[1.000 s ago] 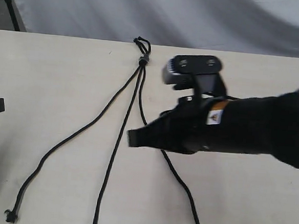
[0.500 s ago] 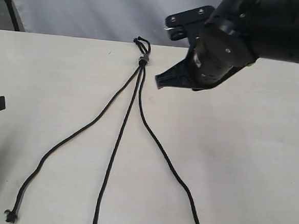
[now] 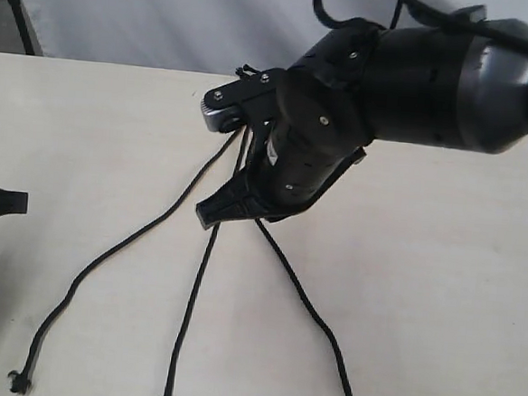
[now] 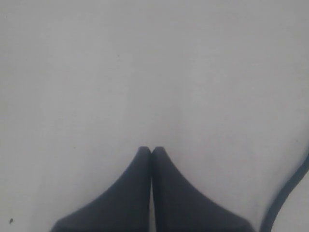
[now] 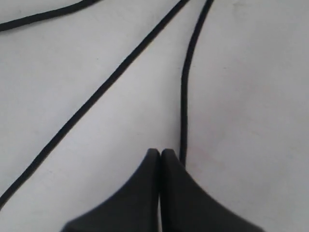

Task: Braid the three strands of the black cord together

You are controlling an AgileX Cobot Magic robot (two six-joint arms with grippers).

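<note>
The black cord lies on the beige table, its three strands fanning toward the front edge. The left strand ends in a knotted tip. The middle strand and the right strand run beside it. The bound end is mostly hidden behind my right arm. My right gripper is shut and empty, pointing down over the strands. In the right wrist view my right gripper has one strand passing right beside its tip, with another strand further off. My left gripper is shut over bare table.
A grey backdrop hangs behind the table's far edge. A dark curved line crosses one corner of the left wrist view; I cannot tell whether it is a strand or a cable.
My right arm has swung from the upper right down and left, and now covers the cord's bound end. My left gripper has edged a little further into view.
</note>
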